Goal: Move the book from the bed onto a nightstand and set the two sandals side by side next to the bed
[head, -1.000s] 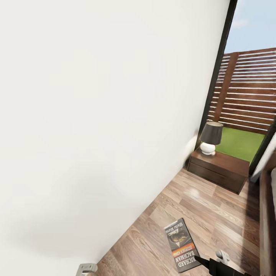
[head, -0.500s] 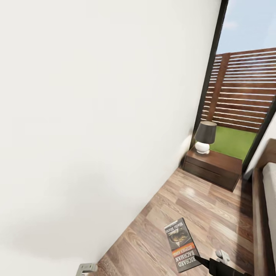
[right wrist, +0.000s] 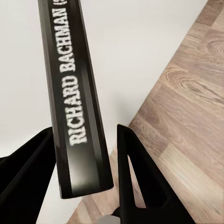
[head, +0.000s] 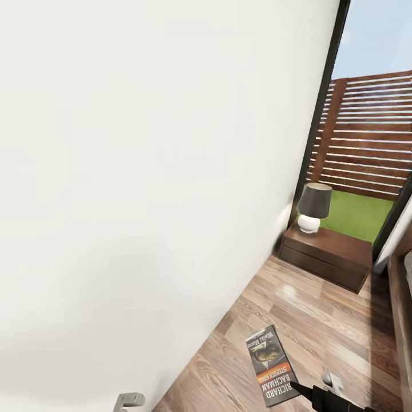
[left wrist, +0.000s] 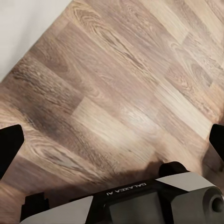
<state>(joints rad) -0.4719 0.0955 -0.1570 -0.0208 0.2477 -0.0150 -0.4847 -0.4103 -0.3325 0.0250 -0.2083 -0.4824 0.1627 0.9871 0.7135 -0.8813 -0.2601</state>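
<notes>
The book [head: 272,366], dark-covered with an orange band and "Richard Bachman" lettering, hangs above the wood floor with my right gripper [head: 302,391] shut on its lower end. In the right wrist view, the book's spine [right wrist: 77,93] sits clamped between the two black fingers of the right gripper [right wrist: 84,134]. My left gripper [left wrist: 112,140] is open over bare floor, its fingertips [left wrist: 9,144] far apart. A nightstand [head: 329,257] stands ahead by the window. The bed's [head: 404,297] dark edge runs along the right. The sandals are out of view.
A white wall [head: 143,200] fills the left side close by. A lamp [head: 313,209] with a dark shade stands on the nightstand. A strip of wood floor [head: 320,320] runs between wall and bed toward the nightstand. Fence and grass lie behind the window.
The head view has swung sideways and back, so the nightstand and window shifted in the picture. The book stays in my right gripper at the same spot in the picture.
</notes>
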